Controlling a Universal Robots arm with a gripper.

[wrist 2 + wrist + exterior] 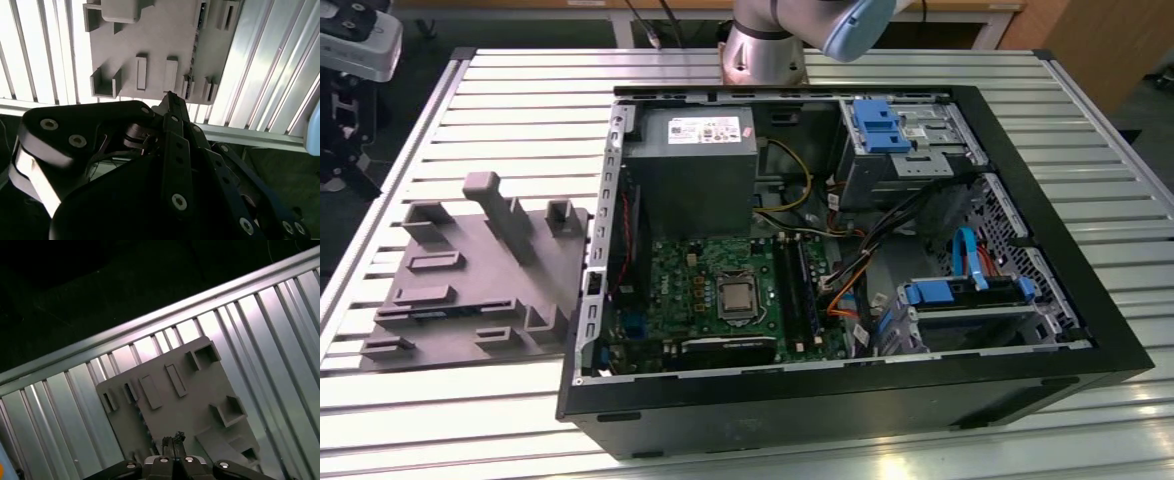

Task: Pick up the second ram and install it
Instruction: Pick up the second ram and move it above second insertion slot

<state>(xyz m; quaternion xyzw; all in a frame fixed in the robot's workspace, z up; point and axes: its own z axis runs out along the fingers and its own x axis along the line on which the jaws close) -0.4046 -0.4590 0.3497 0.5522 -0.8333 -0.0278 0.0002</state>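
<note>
Grey slotted tray [200, 390] lies beyond the end effector [173, 438], which is closed together, its body cut off.

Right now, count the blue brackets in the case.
2 blue brackets, both at the exterior view's right: one in the case's far corner, one nearer. Cables may hide others.

The gripper [169, 96] is matte black, its flat linkage bars [176, 155] and rounded plates [90, 125] studded with silver screws [179, 201] just behind the jaws. Far behind them, the arm [763, 48] is a silver-grey cylinder with a pale blue joint cap [857, 28].
</note>
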